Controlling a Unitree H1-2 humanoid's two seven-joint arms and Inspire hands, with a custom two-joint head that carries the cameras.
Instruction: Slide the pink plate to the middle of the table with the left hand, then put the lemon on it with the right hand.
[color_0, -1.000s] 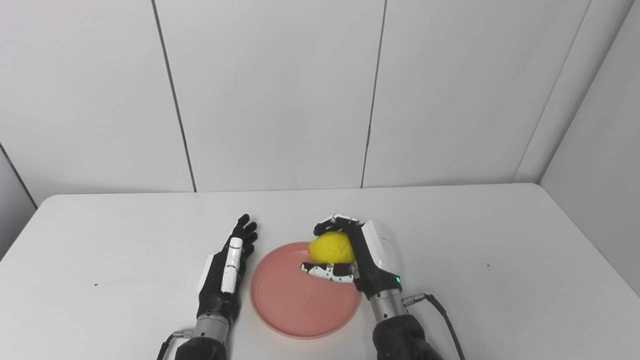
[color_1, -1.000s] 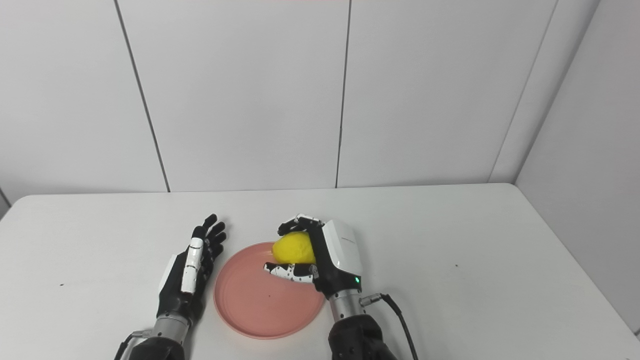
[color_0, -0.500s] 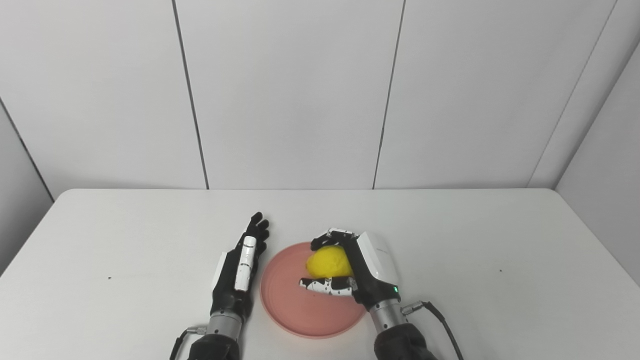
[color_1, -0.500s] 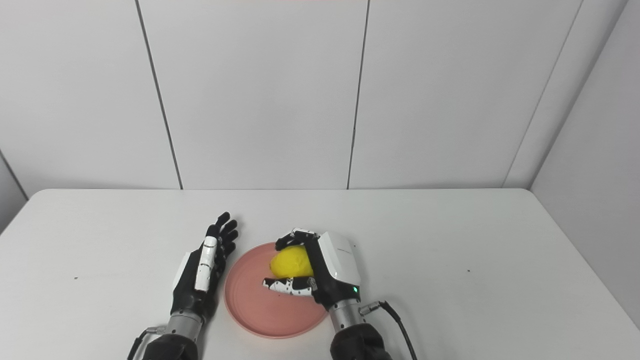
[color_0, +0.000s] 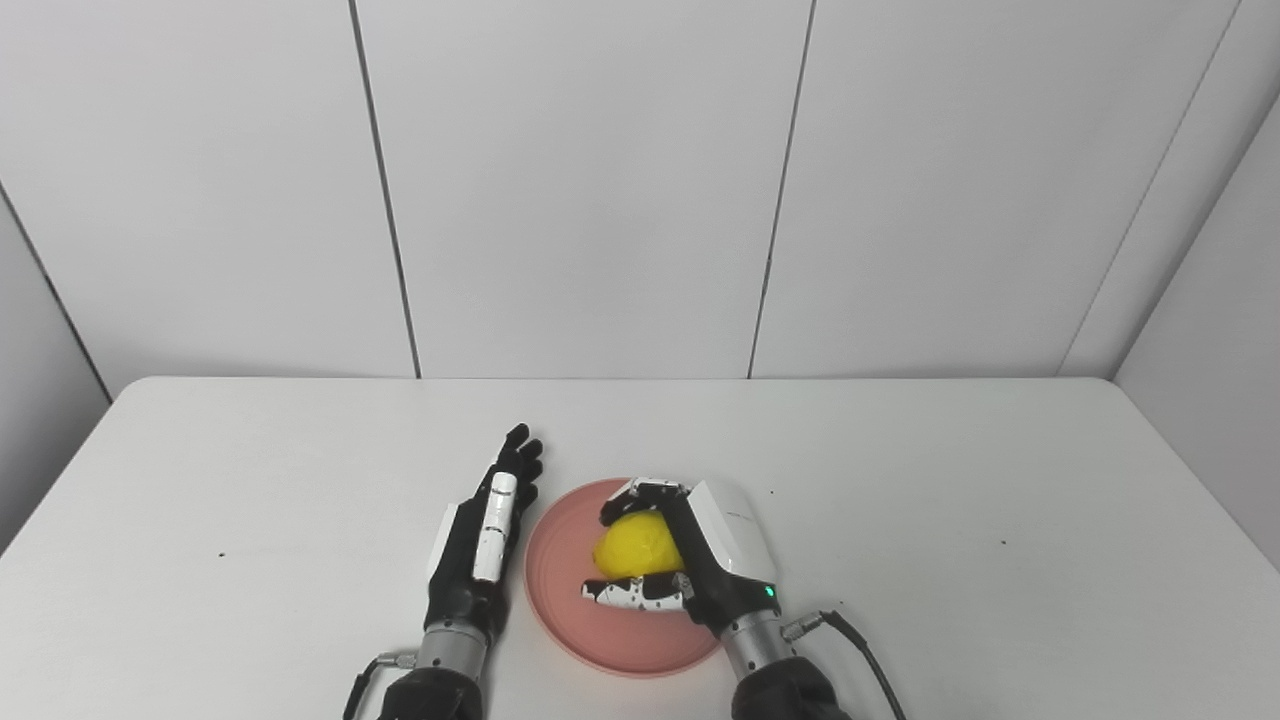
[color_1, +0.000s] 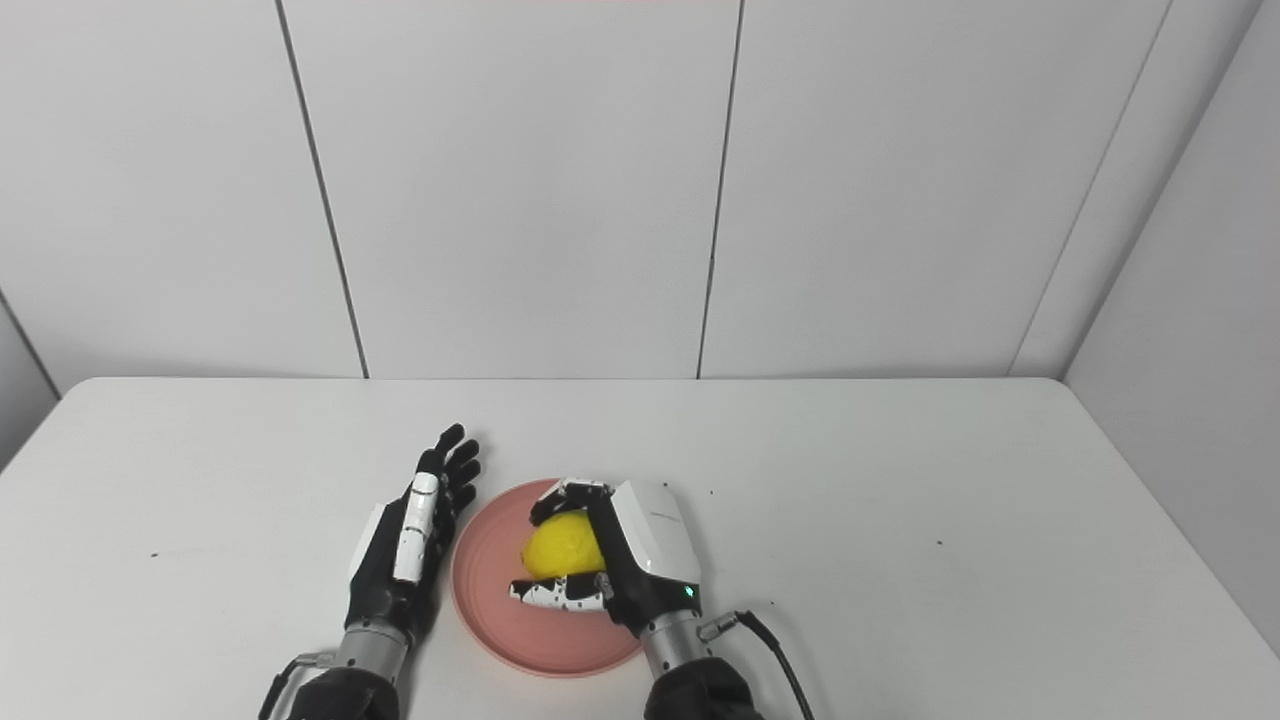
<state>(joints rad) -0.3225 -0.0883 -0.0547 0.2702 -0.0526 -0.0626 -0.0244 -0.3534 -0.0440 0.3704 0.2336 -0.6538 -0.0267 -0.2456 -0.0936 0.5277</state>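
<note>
The pink plate lies on the white table near its front edge, about the middle. My right hand is shut on the yellow lemon and holds it over the plate's middle; whether the lemon touches the plate I cannot tell. My left hand is open, fingers straight and pointing away from me, lying just left of the plate's rim. The same shows in the right eye view: plate, lemon, right hand, left hand.
The white table runs back to a grey panelled wall. A black cable trails from my right wrist over the table's front right.
My right hand has carried the lemon left and toward me, from the plate's far right rim to over its middle. The camera has shifted too. The left hand has stayed beside the plate.
</note>
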